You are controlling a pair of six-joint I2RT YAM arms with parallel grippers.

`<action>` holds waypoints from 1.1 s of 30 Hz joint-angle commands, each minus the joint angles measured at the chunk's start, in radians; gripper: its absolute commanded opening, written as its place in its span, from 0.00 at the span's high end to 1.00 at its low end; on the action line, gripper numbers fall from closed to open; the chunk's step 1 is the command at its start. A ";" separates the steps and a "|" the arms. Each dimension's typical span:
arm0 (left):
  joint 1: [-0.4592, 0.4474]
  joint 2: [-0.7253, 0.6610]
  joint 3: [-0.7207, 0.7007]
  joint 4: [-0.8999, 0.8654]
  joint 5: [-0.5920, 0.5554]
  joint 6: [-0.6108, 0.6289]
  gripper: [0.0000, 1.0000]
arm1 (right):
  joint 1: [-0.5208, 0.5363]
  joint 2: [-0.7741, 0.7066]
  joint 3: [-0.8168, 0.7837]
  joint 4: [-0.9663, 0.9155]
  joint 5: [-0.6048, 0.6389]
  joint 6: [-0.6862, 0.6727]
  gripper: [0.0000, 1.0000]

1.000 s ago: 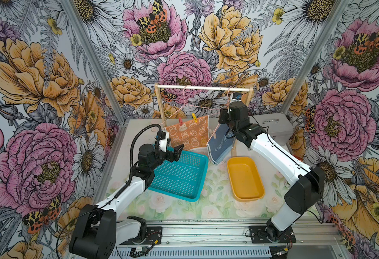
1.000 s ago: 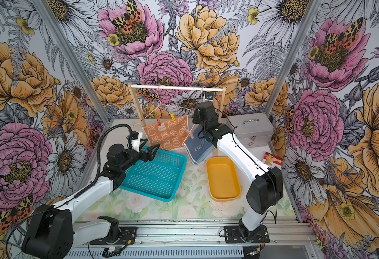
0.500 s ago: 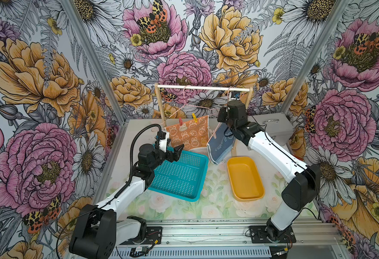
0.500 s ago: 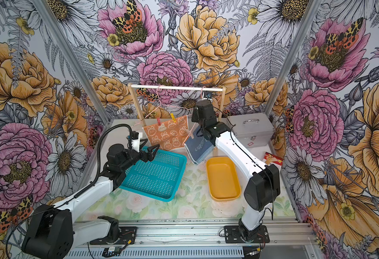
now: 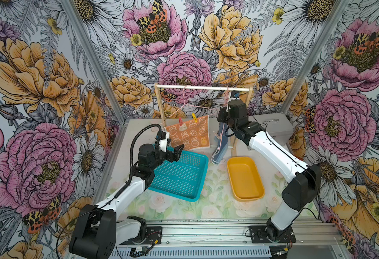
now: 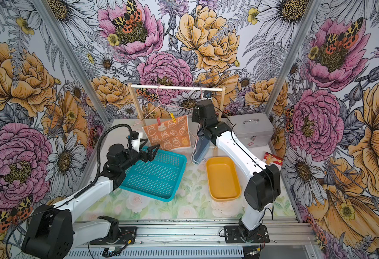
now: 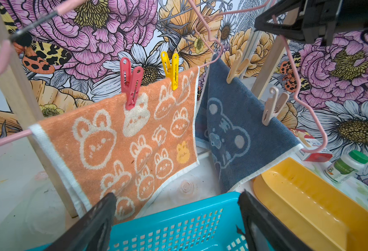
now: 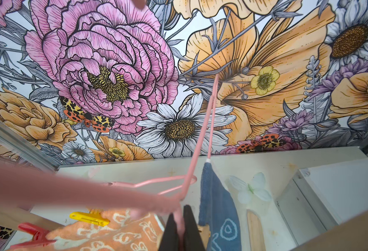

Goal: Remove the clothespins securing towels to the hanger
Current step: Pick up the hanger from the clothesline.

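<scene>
Two towels hang from pink wire hangers on a wooden rack. The orange towel [image 7: 117, 147] is pinned by a red clothespin [image 7: 131, 83] and a yellow clothespin [image 7: 171, 70]. Two pale clothespins [image 7: 236, 67] [image 7: 273, 106] pin the blue towel [image 7: 237, 134]. My right gripper [image 8: 182, 211] is shut on the pink hanger wire [image 8: 69, 191] above the blue towel, beside one pale pin. My left gripper [image 5: 176, 152] stands open over the teal basket's far corner, below the orange towel [image 5: 189, 134] and touching nothing.
The teal basket [image 5: 179, 175] and a yellow tub [image 5: 244, 179] sit on the table under the towels. The wooden rack [image 5: 203, 88] stands at the back, a grey metal case [image 5: 273, 125] behind my right arm. A red box [image 7: 313, 150] and a green-capped bottle [image 7: 348, 165] lie beyond the tub.
My right gripper has closed onto the pink hanger wire and shifted slightly toward the rack; the blue towel has swung more edge-on. The left arm has stayed still.
</scene>
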 commanded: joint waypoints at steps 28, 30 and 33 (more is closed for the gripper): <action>0.010 0.002 0.077 -0.002 0.060 -0.021 0.11 | -0.118 -0.152 0.228 -0.397 -0.571 -0.199 1.00; 0.010 0.004 0.100 -0.002 0.074 -0.023 0.11 | -0.119 -0.159 0.228 -0.439 -0.605 -0.216 1.00; 0.002 0.002 0.136 -0.002 0.102 -0.028 0.11 | -0.119 -0.177 0.225 -0.505 -0.627 -0.244 1.00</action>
